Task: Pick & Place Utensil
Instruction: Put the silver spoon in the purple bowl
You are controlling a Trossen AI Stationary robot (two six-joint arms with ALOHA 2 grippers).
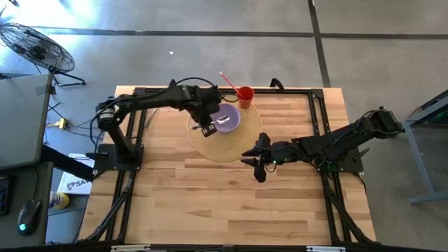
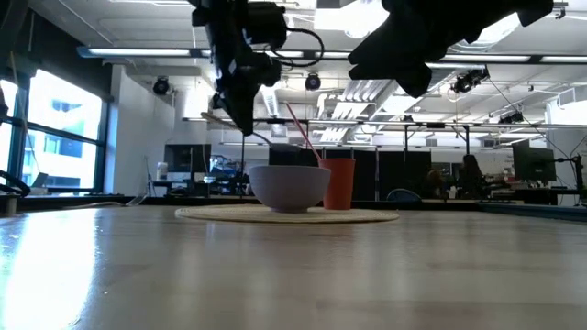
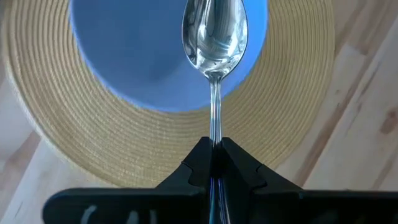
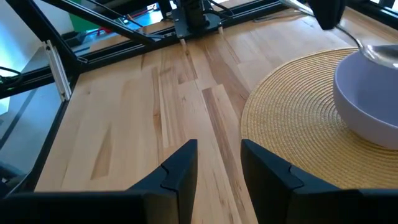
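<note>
- From above: the left gripper [image 1: 207, 129] hangs over the near rim of the bowl [image 1: 225, 117], which sits on a round woven mat [image 1: 222, 143] beside an orange cup [image 1: 246, 96] with a straw. The right gripper [image 1: 256, 159] waits well off to the side, above bare table [image 1: 210, 203] just past the mat's edge.
- From table height: the bowl and cup stand side by side on the mat [image 2: 286, 215], with the left arm coming down above the bowl; the spoon itself is hard to pick out here.
- Left wrist: the fingers [image 3: 193, 171] are pinched tight on the thin handle of the spoon [image 3: 214, 37], whose shiny head is over the bowl's [image 3: 143, 50] inside.
- Right wrist: its fingers [image 4: 180, 165] stand apart with nothing between them.
- My guess on handling: the spoon looks like polished metal, stiff and light but slick, so a narrow pinch could let it swivel. Gripping mid-handle, as here, seems the sensible spot.
</note>
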